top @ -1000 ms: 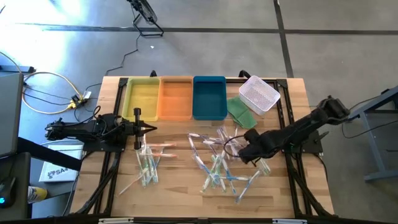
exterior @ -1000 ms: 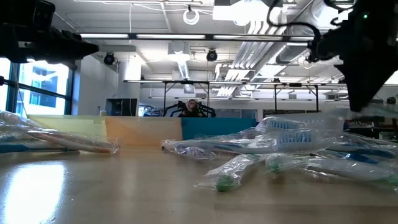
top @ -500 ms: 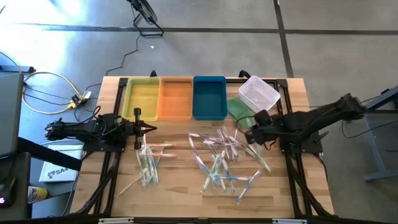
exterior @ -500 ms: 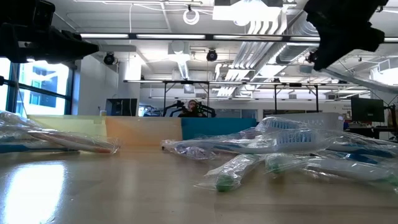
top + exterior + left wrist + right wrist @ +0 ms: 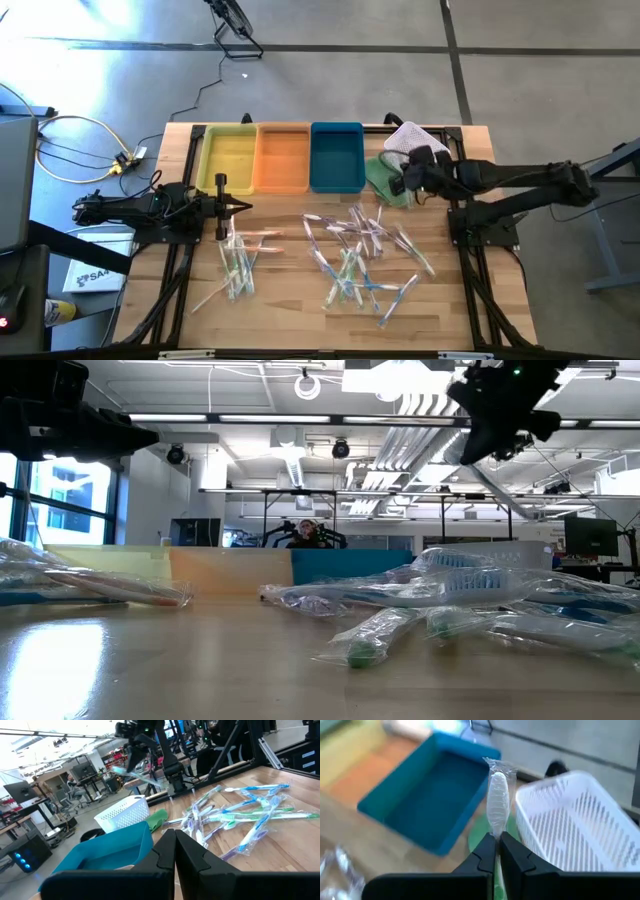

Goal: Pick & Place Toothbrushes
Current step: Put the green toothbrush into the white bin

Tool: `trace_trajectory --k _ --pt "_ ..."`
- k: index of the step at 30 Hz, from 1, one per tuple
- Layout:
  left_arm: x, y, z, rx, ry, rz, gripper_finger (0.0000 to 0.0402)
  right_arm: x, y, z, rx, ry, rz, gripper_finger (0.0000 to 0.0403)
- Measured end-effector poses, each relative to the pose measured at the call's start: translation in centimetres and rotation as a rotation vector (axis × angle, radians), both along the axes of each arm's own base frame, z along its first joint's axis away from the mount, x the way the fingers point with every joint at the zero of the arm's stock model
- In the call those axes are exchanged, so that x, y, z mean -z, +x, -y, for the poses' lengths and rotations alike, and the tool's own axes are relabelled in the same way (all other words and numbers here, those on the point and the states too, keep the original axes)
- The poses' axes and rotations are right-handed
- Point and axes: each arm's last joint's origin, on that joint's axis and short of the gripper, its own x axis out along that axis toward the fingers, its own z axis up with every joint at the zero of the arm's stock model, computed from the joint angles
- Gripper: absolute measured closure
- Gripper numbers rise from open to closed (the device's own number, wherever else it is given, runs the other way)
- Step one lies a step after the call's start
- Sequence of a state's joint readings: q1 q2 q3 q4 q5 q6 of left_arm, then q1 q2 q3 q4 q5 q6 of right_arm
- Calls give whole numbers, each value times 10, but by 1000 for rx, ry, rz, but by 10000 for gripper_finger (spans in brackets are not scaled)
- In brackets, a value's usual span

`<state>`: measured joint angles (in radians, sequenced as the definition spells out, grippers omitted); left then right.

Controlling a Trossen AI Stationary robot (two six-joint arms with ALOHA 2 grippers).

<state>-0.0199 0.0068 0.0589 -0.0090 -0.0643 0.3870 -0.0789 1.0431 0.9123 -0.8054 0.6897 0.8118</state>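
One clear-wrapped toothbrush pinched in right claw, carried above bench near blue rectangular tray and white mesh basket, not yet dropped. Loose clear-wrapped toothbrushes lying scattered mid-bench, smaller bunch near left claw, pressed together, parked at left edge. Trays look empty. Probably early: nearly everything left.
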Motion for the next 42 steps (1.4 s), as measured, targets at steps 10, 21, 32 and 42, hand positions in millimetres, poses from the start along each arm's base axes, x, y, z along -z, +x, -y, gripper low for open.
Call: trace_trajectory --k 10,21,32,42 --pt "0 0 0 0 0 -1 402 -17 1 54 159 -243 -2 398" --pt "0 0 0 0 0 -1 402 -2 -2 92 309 -231 -108 399" --pt "1 0 0 0 0 -11 402 48 20 123 364 -140 -302 399" --pt "4 0 0 0 1 -44 402 75 29 132 370 -89 -386 398"
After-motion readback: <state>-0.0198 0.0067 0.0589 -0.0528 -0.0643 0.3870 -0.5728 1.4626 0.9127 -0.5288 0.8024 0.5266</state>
